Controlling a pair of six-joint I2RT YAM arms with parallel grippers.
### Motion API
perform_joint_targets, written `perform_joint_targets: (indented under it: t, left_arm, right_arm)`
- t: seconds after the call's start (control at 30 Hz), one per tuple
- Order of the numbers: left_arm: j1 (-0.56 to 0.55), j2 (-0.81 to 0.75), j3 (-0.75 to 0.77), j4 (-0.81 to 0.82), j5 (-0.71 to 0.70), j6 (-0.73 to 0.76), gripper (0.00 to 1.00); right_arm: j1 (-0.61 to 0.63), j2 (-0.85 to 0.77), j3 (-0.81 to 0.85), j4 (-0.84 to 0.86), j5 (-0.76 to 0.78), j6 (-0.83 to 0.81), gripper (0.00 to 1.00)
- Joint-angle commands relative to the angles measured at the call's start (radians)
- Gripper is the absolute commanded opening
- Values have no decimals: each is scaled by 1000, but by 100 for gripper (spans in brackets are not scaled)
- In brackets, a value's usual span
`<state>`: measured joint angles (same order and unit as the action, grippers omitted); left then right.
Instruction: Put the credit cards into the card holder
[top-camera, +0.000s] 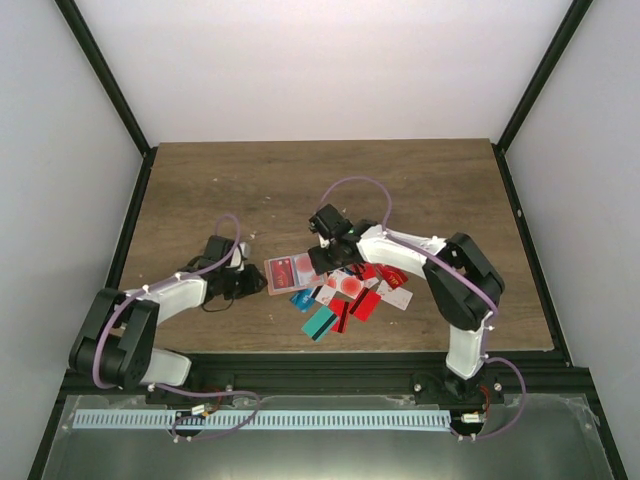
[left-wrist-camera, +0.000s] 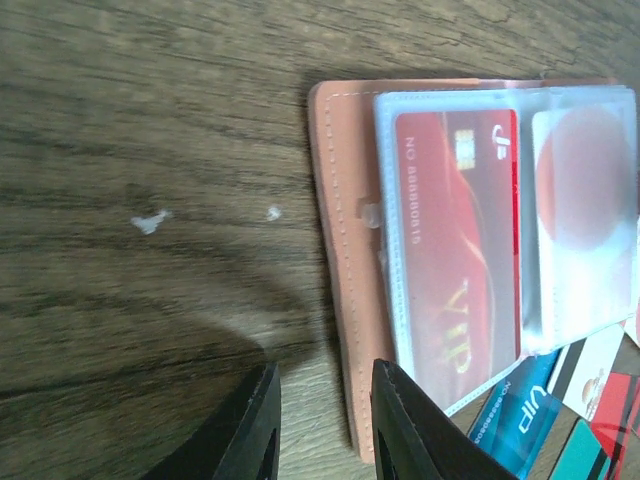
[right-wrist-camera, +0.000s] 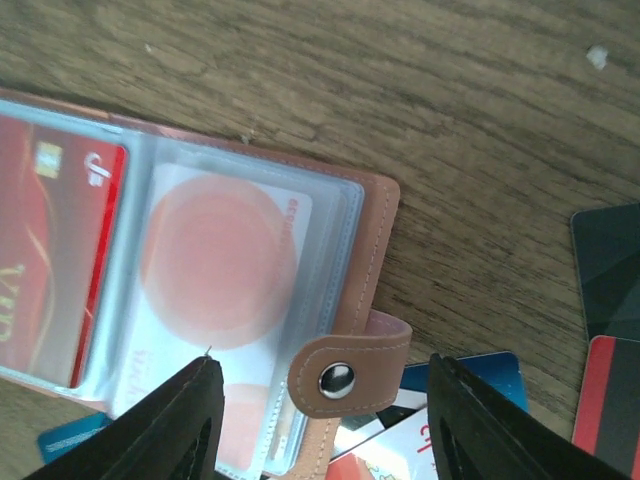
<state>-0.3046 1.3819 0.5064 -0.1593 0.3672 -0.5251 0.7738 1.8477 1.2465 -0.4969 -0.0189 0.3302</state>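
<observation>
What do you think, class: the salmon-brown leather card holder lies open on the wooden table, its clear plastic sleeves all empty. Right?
No. The salmon-brown leather card holder lies open on the wooden table, but its clear plastic sleeves are not all empty: the left wrist view shows a red VIP card in one, a white card with a red circle in the next.

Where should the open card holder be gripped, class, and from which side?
Probably the bare leather margin of the card holder along its left edge, approached low from the left arm's side. It lies open and flat, and there the cover reaches beyond the plastic sleeves, so jaws would pinch leather, not sleeves or cards.
</observation>
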Motion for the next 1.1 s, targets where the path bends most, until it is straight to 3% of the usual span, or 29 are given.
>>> perform_joint_targets:
  t: [0.0,0.3,0.47,1.07]
  left_arm:
    - [-13,45,-4,30,40,-14,28]
    - [-22,98,7,109,112,-36,26]
    - [-22,74,13,138,145,-64,24]
    - [-48,12,93,115,169,-85,24]
  right_arm:
    - [13,43,16,-8,49,-18,55]
    - [13,99,6,34,7,-23,25]
    - [13,111,-5,48,-17,-27,17]
    - [13,121,-13,72,-88,-24,6]
